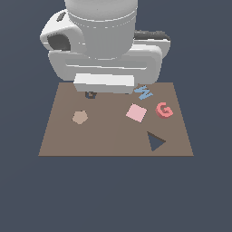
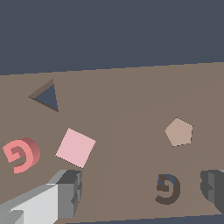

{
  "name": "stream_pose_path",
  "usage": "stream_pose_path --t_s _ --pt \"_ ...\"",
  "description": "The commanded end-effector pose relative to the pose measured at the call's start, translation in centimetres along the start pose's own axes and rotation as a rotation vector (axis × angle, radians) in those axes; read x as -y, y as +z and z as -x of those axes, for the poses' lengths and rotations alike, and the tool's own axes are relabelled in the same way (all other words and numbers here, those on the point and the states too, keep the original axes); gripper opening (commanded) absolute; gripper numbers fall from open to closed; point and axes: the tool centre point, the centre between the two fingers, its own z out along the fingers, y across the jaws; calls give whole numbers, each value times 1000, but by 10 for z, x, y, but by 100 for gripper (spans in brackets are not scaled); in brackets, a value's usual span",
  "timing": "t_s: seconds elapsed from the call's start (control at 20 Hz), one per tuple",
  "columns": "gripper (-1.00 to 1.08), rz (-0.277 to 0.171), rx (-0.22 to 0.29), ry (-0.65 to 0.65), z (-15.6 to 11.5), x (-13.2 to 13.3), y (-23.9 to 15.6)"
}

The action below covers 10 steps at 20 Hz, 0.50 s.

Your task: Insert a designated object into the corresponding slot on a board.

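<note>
The coral-red G block (image 1: 164,110) lies flat on the brown board (image 1: 113,140) toward the exterior view's right; the wrist view also shows this G block (image 2: 20,154). The dark G-shaped slot (image 2: 168,189) is sunk into the board near its far edge, and only a bit of the slot (image 1: 91,94) peeks out under the arm's hand. My gripper (image 2: 141,189) hangs above the board with its fingers (image 2: 69,192) wide apart, open and empty. The slot lies between them in the wrist view, and the red G is off to one side.
A pink square (image 1: 136,113) sits beside the red G, with a light blue N (image 1: 144,92) behind it. A tan pentagon (image 1: 79,117) lies on the exterior view's left. A dark triangle recess (image 1: 155,141) is near the front right. The arm's bulk hides the board's back edge.
</note>
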Motion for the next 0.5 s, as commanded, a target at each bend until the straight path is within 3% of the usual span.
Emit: stream_pose_path --t_s 0.0,0.25,0.45 --pt "100 0 0 0 0 0 0" --pt "100 -1 1 -29 -1 12 8" --pt "100 -2 3 -93 0 41 26"
